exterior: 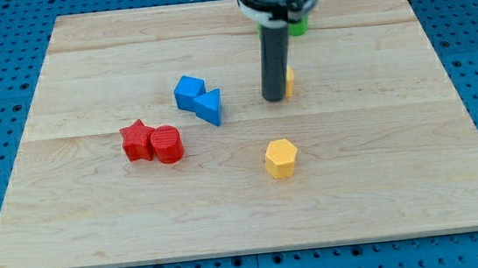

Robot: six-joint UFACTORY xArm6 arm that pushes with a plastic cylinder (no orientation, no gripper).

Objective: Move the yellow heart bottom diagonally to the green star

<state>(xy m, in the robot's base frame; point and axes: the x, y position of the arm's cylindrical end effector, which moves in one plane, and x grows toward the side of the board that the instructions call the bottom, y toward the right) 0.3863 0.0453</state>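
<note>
My tip (274,98) rests on the board right of centre, in the upper half. A yellow block (290,81), mostly hidden behind the rod, peeks out at the tip's right side and touches it; its shape cannot be made out. A green block (299,28) shows only as a small edge behind the arm near the view's top; its shape is hidden. A yellow hexagonal block (281,158) lies below the tip, apart from it.
A blue block (188,92) and a blue triangular block (210,107) touch each other left of the tip. A red star (137,140) and a red cylinder (168,144) sit together further left. The wooden board (417,161) lies on a blue pegboard.
</note>
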